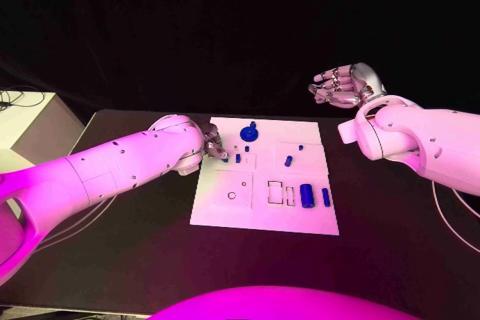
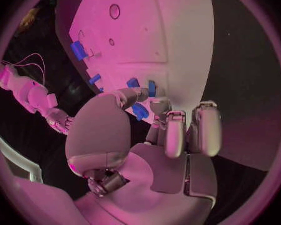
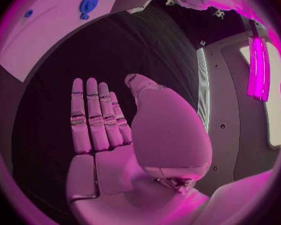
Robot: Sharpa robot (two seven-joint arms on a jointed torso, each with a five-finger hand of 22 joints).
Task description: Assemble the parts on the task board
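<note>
The left hand [image 1: 210,142] reaches in low over the left edge of the board [image 1: 300,219], its arm stretched forward across the table [image 1: 120,264] with the palm turned toward the plate. In the left wrist view its fingers [image 2: 172,132] curl down toward the board beside a small blue part [image 2: 139,111], with the thumb bent in next to it; whether the part is pinched or merely touched cannot be told from these pictures. Just past the fingertips lie more blue pieces: a short one [image 2: 133,82] and another [image 2: 152,88] right beside the hand, and farther off a blue block [image 2: 78,50] near the board's far side. From the head view, a blue round part [image 1: 249,132] sits just beyond the left hand at the board's top, small pegs [image 1: 288,161] stand toward the middle, and a blue cylinder [image 1: 307,196] with a thinner bar [image 1: 326,197] beside it lies well away, toward the near right corner. The right hand [image 1: 342,85] is raised off the table, well apart from the board and beyond its far right corner, wrist bent back. In the right wrist view its fingers [image 3: 93,120] are straight and lie side by side, the thumb held apart, and it holds nothing.
</note>
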